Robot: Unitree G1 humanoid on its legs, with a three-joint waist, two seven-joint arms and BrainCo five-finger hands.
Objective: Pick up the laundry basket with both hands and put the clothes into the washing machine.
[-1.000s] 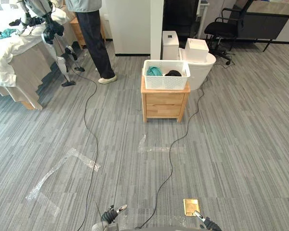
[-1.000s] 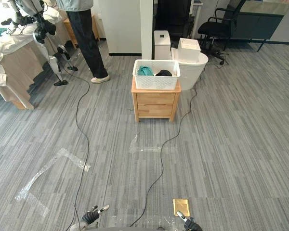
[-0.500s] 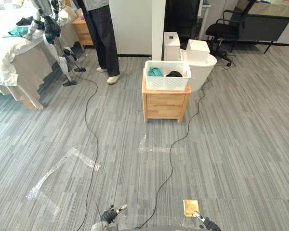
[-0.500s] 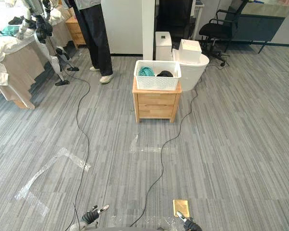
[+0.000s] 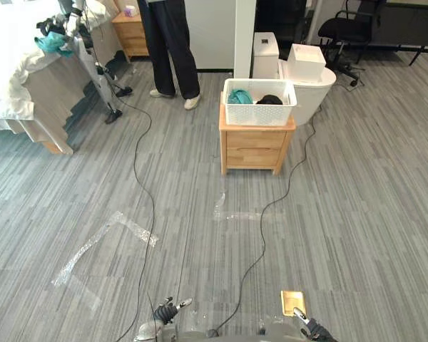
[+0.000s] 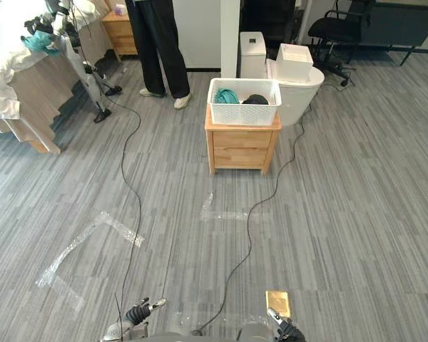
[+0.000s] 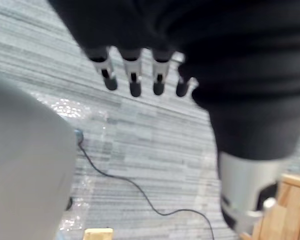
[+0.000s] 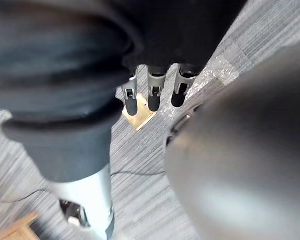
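Wooden nightstand (image 5: 255,146) bears basket (image 5: 259,114) holding clothes (image 5: 240,96).

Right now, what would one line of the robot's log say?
basket: on wooden cabinet, clothes inside, not yet lifted | left robot hand: open, empty | right robot hand: open, empty

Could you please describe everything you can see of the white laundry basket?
The laundry basket is white and rectangular and looks like plastic, with lattice-pierced walls under a plain rim. It is open-topped and stands upright and level on a small wooden cabinet with two drawers, covering nearly all of the cabinet's top. Inside lie a teal cloth towards the robot's left and a black garment towards its right, both below the rim.
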